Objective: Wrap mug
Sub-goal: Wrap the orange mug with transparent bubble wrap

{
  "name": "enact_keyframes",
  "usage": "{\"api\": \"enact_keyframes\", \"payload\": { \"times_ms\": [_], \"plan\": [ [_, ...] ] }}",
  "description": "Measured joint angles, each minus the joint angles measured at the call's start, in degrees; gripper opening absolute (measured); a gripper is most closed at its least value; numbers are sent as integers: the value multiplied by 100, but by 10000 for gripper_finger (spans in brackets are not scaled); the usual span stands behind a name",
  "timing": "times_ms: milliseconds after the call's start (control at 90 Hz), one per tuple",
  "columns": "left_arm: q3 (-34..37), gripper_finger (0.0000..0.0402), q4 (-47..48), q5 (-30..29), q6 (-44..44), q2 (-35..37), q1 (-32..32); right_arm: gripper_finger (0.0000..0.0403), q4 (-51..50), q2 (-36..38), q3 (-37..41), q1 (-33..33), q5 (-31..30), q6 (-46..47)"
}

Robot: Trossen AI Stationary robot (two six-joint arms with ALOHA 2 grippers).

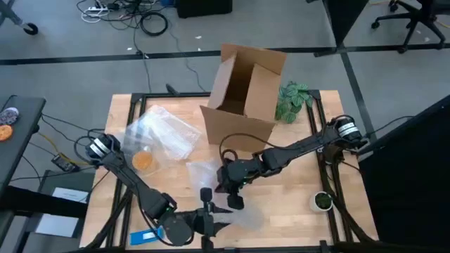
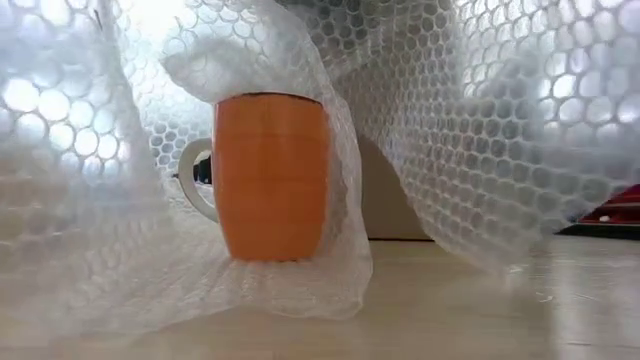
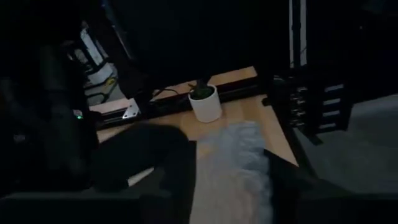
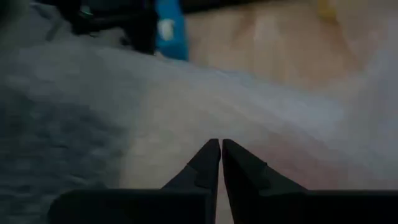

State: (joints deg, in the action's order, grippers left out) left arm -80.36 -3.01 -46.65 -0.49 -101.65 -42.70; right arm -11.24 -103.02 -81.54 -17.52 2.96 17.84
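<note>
The orange mug (image 2: 270, 175) stands upright on the table at the left (image 1: 144, 160), its white handle to one side. Bubble wrap (image 2: 250, 60) is draped over its top and down around its foot. A second sheet of bubble wrap (image 1: 242, 214) lies near the table's near edge. My right gripper (image 1: 233, 199) is shut over that sheet, seen also in its wrist view (image 4: 221, 144). My left gripper (image 1: 211, 221) stands open at the near edge, and the sheet (image 3: 236, 155) shows between its spread fingers (image 3: 227, 168); whether they touch it I cannot tell. My right gripper meets the bubble wrap sheet (image 4: 186, 106) with its shut fingertips, coming slanting down from the table's right side. The fingers hide the exact spot, so edge or fold, one layer or several, cannot be told. In the low view the wrap's right part (image 2: 520, 150) sweeps down to the table.
An open cardboard box (image 1: 242, 84) stands at the far middle with a green plant (image 1: 292, 100) beside it. A small white pot with a dark green plant sits at the right. A blue object (image 1: 144, 236) lies at the near left edge.
</note>
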Motion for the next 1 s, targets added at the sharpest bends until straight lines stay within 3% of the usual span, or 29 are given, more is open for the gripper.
{"api": "enact_keyframes", "payload": {
  "times_ms": [289,600,767,856,1000],
  "plan": [
    [-597,196,73,-1205,1280,5,-108,0,-28,16,-5,18,112,-13],
    [-1041,209,335,-1465,1514,17,-150,0,-126,-303,4,60,-96,-11],
    [-1039,209,932,-2620,1489,42,-383,0,-383,-593,2,116,-333,-10],
    [-1040,209,1895,-2905,670,148,-569,0,-527,-710,2,185,-512,-5],
    [-1030,209,4355,-2211,-2454,217,-494,0,-537,-758,0,236,-647,-8]
  ]
}}
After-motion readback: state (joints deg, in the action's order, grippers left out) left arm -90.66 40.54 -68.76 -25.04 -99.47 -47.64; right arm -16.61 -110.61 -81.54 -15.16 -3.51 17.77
